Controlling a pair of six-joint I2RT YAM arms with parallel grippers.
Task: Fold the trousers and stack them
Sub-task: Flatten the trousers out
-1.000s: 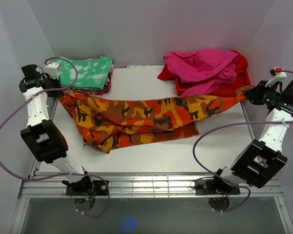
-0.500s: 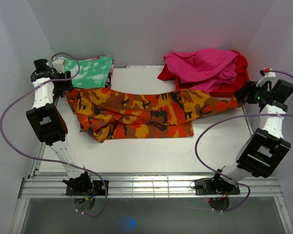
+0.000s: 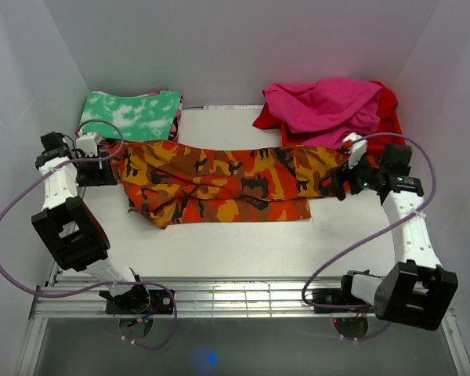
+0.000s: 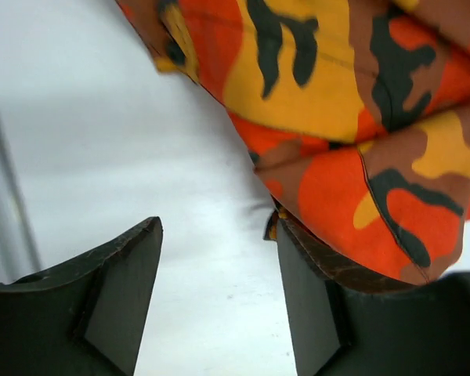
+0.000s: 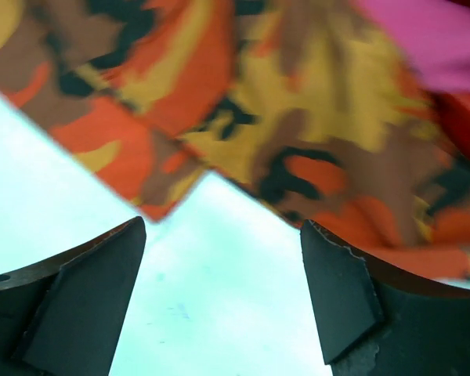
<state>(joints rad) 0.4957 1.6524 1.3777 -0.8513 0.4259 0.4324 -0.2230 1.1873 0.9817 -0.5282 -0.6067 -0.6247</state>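
Note:
The camouflage trousers [image 3: 219, 184] lie spread lengthwise across the white table [image 3: 243, 243], loosely doubled over with wrinkles. My left gripper [image 3: 108, 168] is open at their left end. In the left wrist view the trousers [image 4: 360, 117] fill the upper right, and a hem lies beyond the right finger [image 4: 305, 305]. Only bare table shows inside the left gripper [image 4: 215, 286]. My right gripper [image 3: 338, 184] is open at their right end. The right wrist view shows the trousers [image 5: 243, 117] just beyond the right gripper [image 5: 219, 294], which holds nothing.
A folded green-and-white mottled cloth [image 3: 133, 116] sits at the back left. A magenta garment [image 3: 325, 106] is heaped on red cloth [image 3: 388, 117] at the back right, touching the trousers' right end. White walls close in three sides.
Both grippers opened and let go of the trousers, which dropped from being stretched between them onto the table. The left gripper moved nearer; the right moved inward to the left.

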